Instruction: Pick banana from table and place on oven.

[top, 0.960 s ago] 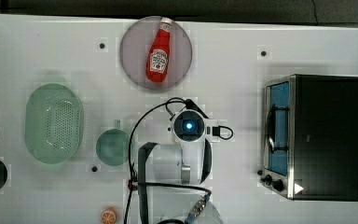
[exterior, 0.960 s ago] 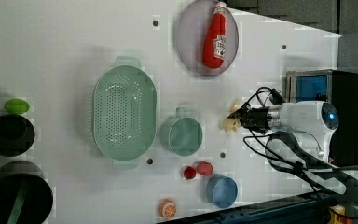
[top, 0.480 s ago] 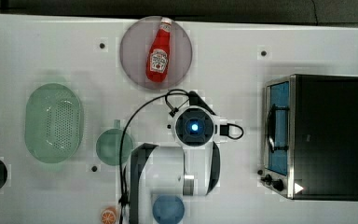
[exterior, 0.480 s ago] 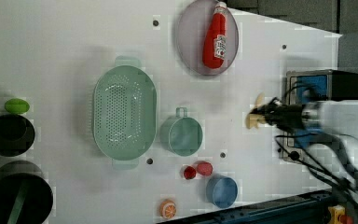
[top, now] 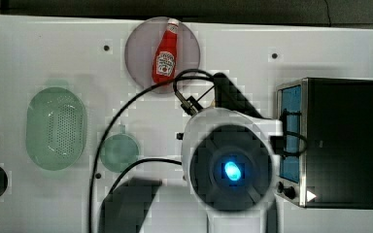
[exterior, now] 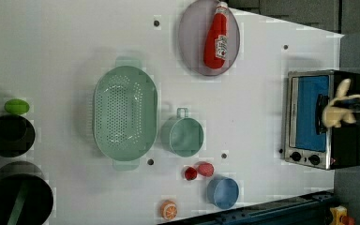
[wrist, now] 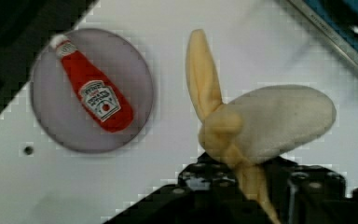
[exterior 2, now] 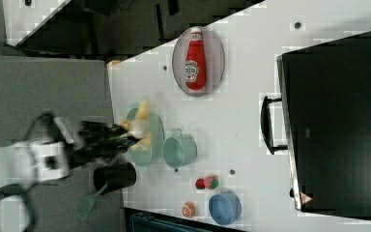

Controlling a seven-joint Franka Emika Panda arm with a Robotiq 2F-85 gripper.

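I was in the carrying step: the banana (wrist: 261,123) was off the counter (top: 39,53) and in my pincer (wrist: 242,179), which was pinching it low down, where the peel gathers, with the pale peeled end and one loose flap of peel sticking out past my fingers. In the left view the banana (exterior: 337,110) hung in front of the oven (exterior: 323,119), over its blue glass door and handle at the left view's right. I judged the pick done and the placing not yet begun.

Next, as I saw it, I needed to bring the fruit over the oven's flat black top (exterior 2: 338,121) and lower it until it rested there before letting go. The banana looked soft and floppy, so I expected it to sag and perhaps roll if dropped from too high.

My arm looked raised well above the counter; in the top view its wrist (top: 230,165) loomed large, covering the space between the green cup (top: 120,152) and the oven's door (top: 291,131). In the wrist view I looked down past the banana at the ketchup bottle (wrist: 93,91) lying on its grey plate (wrist: 51,126), with the oven's front edge at one corner.
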